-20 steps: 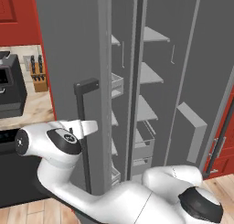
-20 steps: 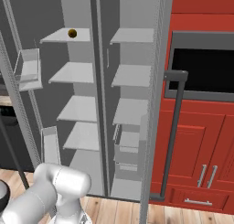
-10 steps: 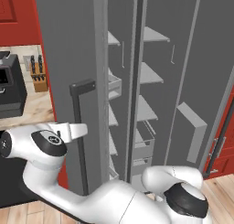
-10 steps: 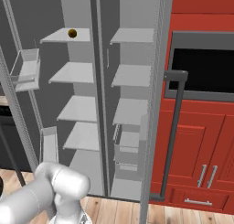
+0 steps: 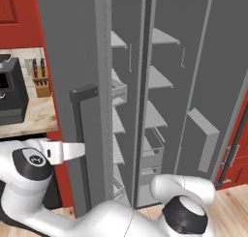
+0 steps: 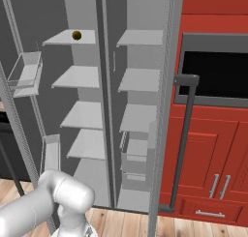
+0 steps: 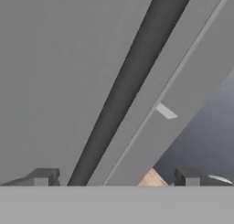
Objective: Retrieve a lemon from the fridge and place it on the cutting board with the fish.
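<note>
Pale grey shelves (image 6: 80, 76) inside the open fridge (image 6: 104, 18); lemon (image 6: 76, 35) resting on the top left shelf.

The fridge (image 6: 140, 62) stands with both grey doors swung wide, showing pale grey shelves and clear bins in two columns split by a central divider. A long dark bar handle runs down each door. The lemon (image 6: 76, 35), small, round and ochre, sits on the top shelf of the left column.

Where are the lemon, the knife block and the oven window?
lemon (image 6: 76, 35), right base view, its round middle.
knife block (image 5: 42, 88), left base view, its wooden front.
oven window (image 6: 218, 76), right base view, the black glass.
</note>
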### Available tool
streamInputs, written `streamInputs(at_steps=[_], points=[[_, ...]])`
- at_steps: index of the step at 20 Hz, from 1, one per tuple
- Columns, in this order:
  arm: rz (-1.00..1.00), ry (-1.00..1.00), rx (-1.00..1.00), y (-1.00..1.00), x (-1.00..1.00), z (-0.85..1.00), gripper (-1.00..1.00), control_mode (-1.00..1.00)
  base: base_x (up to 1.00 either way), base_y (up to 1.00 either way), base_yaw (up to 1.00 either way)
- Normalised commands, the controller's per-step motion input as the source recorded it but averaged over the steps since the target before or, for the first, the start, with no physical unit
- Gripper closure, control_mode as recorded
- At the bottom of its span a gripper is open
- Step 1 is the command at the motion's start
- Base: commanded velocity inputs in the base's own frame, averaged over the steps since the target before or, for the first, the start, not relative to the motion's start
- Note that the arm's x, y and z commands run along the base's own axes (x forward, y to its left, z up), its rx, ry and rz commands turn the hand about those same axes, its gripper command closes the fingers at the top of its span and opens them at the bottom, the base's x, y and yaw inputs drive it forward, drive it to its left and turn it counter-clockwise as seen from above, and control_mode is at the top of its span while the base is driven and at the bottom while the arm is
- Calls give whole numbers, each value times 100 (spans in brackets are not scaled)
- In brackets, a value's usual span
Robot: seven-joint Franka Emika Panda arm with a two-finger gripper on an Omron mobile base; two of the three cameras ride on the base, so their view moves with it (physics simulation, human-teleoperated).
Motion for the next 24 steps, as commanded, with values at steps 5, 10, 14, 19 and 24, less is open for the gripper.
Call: streamInputs(at_steps=[5,10,14,19,24], points=[[-10,-4,0,-3,-78,0,-100,-100,0,0,0],[-4,-8,2,-37,-97,0,-100,-100,0,0,0],[0,-2,22,-90,-61,-1,-100,-100,0,0,0],[6,-2,35,-100,-5,0,-100,-100,0,0,0],[22,11,36,-96,9,6,-100,-100,0,0,0]])
